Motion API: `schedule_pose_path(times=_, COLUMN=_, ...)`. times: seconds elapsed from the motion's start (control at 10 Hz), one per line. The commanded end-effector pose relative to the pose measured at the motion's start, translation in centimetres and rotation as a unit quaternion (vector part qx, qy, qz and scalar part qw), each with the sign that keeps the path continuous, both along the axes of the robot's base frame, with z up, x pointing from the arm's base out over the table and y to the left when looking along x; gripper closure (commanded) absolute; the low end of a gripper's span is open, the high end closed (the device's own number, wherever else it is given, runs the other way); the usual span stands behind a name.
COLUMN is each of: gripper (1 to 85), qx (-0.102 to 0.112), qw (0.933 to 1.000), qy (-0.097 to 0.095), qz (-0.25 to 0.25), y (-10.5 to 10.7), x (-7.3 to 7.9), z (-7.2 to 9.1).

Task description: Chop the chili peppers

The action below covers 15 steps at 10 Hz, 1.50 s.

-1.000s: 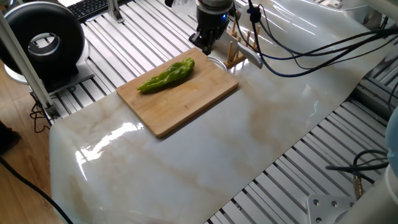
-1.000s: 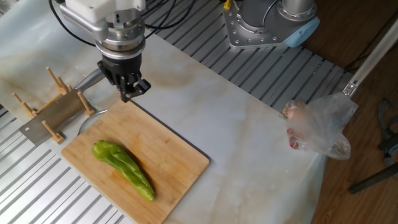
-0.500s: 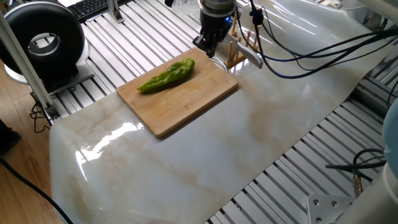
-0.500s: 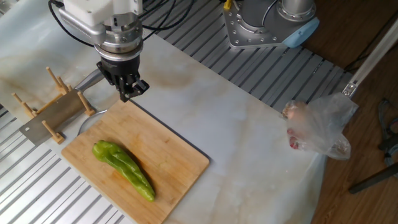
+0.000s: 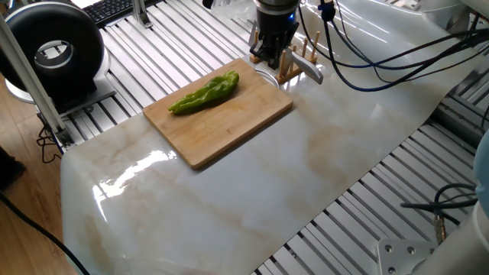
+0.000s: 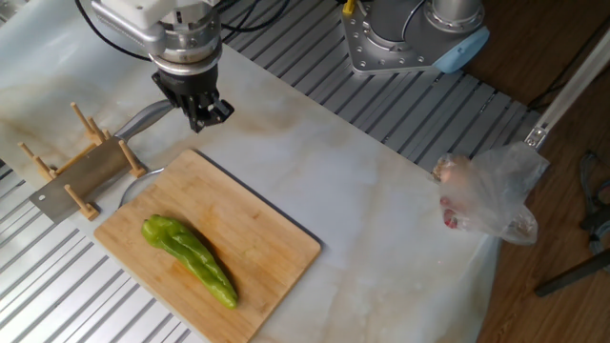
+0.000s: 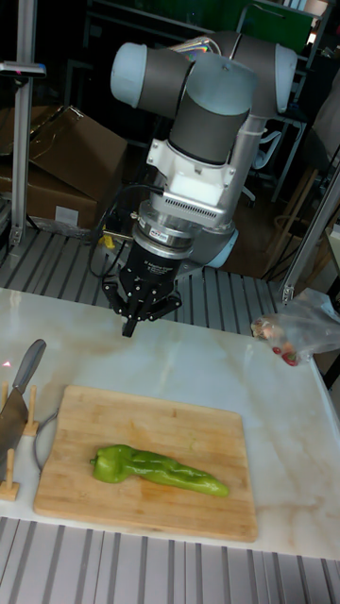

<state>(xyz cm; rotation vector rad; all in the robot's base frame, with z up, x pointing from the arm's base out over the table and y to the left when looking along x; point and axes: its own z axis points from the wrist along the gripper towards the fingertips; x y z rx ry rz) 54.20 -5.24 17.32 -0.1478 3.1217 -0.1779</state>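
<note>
One long, wrinkled, light-green chili pepper point(image 5: 205, 93) point(image 6: 191, 259) point(image 7: 161, 469) lies whole on the wooden cutting board point(image 5: 229, 126) point(image 6: 262, 238) point(image 7: 189, 415). My gripper point(image 5: 269, 59) point(image 6: 203, 116) point(image 7: 130, 327) hangs above the table just past the board's far corner. It is close to the handle of a knife point(image 6: 143, 119) point(image 5: 307, 71) point(image 7: 25, 373) that rests in a wooden peg rack point(image 6: 91, 157). The fingers are pressed together with nothing between them.
A plastic bag point(image 6: 491, 195) point(image 7: 297, 326) with reddish contents lies at the marble sheet's edge. The arm's base point(image 6: 410, 38) stands behind the table. A black round device point(image 5: 53, 50) and a keyboard point(image 5: 114, 9) sit beyond the board on the slatted frame.
The gripper has moved off the board's far corner, still shut and holding nothing. The pepper, board and knife have not moved.
</note>
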Motion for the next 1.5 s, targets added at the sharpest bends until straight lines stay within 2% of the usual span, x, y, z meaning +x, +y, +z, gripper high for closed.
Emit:
schedule_pose_path(times=0.0, gripper=84.3, qx=0.005, qw=0.9999, qy=0.015, qz=0.006, y=0.6, x=-0.5, z=0.1)
schedule_pose_path(times=0.1, gripper=84.3, qx=0.016, qw=0.9996, qy=0.023, qz=0.006, y=1.1, x=-0.9, z=0.1)
schedule_pose_path(times=0.3, gripper=84.3, qx=0.016, qw=0.999, qy=0.043, qz=0.004, y=1.1, x=-2.0, z=0.1)
schedule_pose_path(times=0.4, gripper=84.3, qx=0.048, qw=0.9969, qy=0.061, qz=-0.013, y=2.8, x=-3.0, z=0.1)
schedule_pose_path(times=0.6, gripper=84.3, qx=0.048, qw=0.9983, qy=0.025, qz=-0.018, y=2.8, x=-1.2, z=-0.1)
schedule_pose_path(times=0.8, gripper=84.3, qx=0.029, qw=0.9991, qy=0.013, qz=-0.028, y=1.7, x=-0.6, z=0.0)
schedule_pose_path(times=0.9, gripper=84.3, qx=0.037, qw=0.9988, qy=0.01, qz=-0.029, y=2.2, x=-0.5, z=-0.1)
schedule_pose_path(times=1.0, gripper=84.3, qx=0.053, qw=0.9982, qy=0.002, qz=-0.028, y=2.5, x=0.5, z=0.0)
schedule_pose_path(times=1.1, gripper=84.3, qx=0.072, qw=0.997, qy=0.001, qz=-0.028, y=2.9, x=1.7, z=0.4)
schedule_pose_path(times=1.4, gripper=84.3, qx=0.075, qw=0.9969, qy=0.014, qz=-0.017, y=1.1, x=5.9, z=1.9)
